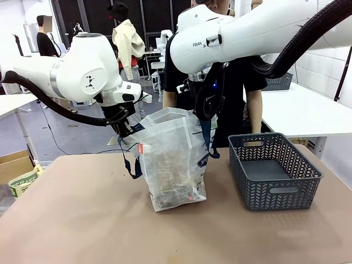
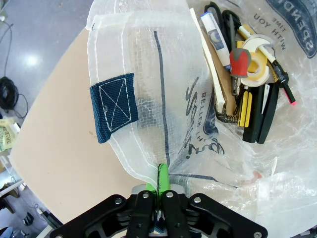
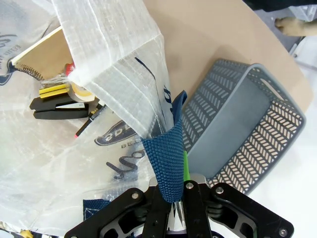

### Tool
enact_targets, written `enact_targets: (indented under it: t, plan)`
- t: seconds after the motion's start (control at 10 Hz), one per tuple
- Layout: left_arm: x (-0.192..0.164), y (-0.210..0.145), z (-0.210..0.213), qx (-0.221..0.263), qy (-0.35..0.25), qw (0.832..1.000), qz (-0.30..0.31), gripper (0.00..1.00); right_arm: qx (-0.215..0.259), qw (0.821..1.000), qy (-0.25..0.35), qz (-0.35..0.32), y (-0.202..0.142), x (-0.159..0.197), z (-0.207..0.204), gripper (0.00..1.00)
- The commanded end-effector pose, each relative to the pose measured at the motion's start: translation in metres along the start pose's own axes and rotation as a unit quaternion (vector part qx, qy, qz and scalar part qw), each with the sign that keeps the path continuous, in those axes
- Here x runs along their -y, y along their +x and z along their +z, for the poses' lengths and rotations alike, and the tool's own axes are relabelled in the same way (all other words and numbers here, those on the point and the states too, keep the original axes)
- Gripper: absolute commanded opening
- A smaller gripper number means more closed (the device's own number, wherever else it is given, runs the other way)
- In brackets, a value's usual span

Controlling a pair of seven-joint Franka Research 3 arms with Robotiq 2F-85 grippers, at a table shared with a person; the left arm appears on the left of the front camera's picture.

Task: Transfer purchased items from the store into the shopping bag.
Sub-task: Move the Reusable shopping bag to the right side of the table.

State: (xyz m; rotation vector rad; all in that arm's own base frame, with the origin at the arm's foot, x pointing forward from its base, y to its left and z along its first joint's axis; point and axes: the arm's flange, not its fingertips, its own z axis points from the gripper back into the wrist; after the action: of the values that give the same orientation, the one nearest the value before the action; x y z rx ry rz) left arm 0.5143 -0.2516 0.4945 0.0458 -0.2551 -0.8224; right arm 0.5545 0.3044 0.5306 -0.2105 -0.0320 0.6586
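Note:
The clear plastic shopping bag (image 1: 171, 160) stands upright at the table's middle, held wide at its mouth. My left gripper (image 1: 126, 131) is shut on the bag's left rim; in the left wrist view its green pads (image 2: 162, 174) pinch the plastic just beside the navy strap patch (image 2: 114, 106). My right gripper (image 1: 207, 111) is shut on the navy strap handle (image 3: 168, 158) at the bag's right side. Purchased items lie at the bottom of the bag: a brown spiral-bound flat piece (image 2: 220, 82), a red-handled tool (image 2: 238, 60), a tape roll (image 2: 258, 67) and a black and yellow stapler-like piece (image 2: 260, 119).
A dark grey mesh basket (image 1: 273, 191) stands to the right of the bag, with nothing in it. A person in black (image 1: 237, 82) stands behind the table's far edge. A cardboard box and a green-printed packet (image 1: 22, 182) sit off the table's left edge.

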Motion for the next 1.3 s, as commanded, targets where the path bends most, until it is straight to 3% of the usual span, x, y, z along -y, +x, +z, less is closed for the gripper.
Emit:
enact_targets:
  t: [0.0,1.2]
  plan:
    - [-0.0001,-0.0009,0.0001,-0.001,0.001,1.000,0.002,0.00,-0.001,1.000,-0.001,-0.002,-0.0008,0.0012,-0.0014,0.00]
    - [-0.0001,-0.0009,0.0001,-0.001,0.001,1.000,0.002,0.00,-0.001,1.000,-0.001,-0.002,-0.0008,0.0012,-0.0014,0.00]
